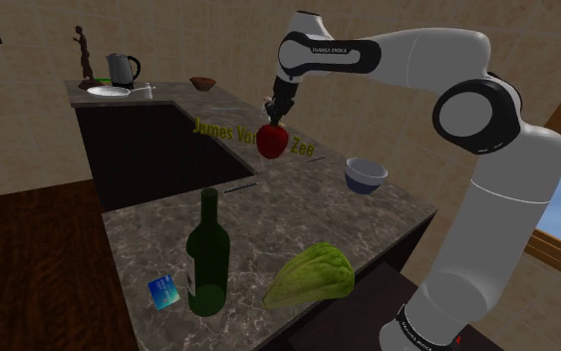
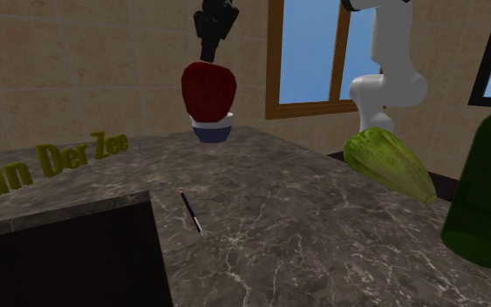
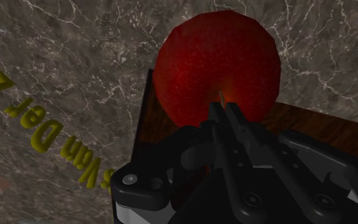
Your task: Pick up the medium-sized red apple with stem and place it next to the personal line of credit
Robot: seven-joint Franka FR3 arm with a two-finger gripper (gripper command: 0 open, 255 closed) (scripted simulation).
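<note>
1. The black gripper (image 1: pixel 271 122) is hanging off the end of the white arm (image 1: pixel 487 199) and pinching the red apple (image 1: pixel 272 141) at its top. In the wrist view the two fingers (image 3: pixel 225 114) are pressing together around the thin stem, with the apple's round body (image 3: pixel 217 63) bulging just beyond them.
2. The apple is dangling in the air, clear of the dark marbled counter (image 1: pixel 268 219) and touching nothing but the claw. In the second exterior view it (image 2: pixel 208 91) is floating in front of a white bowl with a blue base (image 2: pixel 212 131), under the gripper (image 2: pixel 207 54).
3. Olive-coloured raised lettering (image 1: pixel 223 130) is running across the counter just beside the hanging apple. The wrist view is catching part of it (image 3: pixel 50 137), along with the counter's edge and brown wooden floor below.
4. The small blue card (image 1: pixel 163 291) is lying at the counter's near corner in the shoulder view, just beside a dark green bottle (image 1: pixel 206 259) — well apart from the apple.
5. A pale green leafy vegetable (image 1: pixel 311 276) is lying on its side near the bottle, and the bowl (image 1: pixel 366 175) is sitting further along the counter.
6. A thin dark pen (image 2: pixel 191 213) is lying on the stone near the inner edge.
7. On the far stretch of counter a kettle (image 1: pixel 122 69), a white plate (image 1: pixel 109 91), a dark figurine (image 1: pixel 85 52) and a small brown bowl (image 1: pixel 202 83) are standing.
</note>
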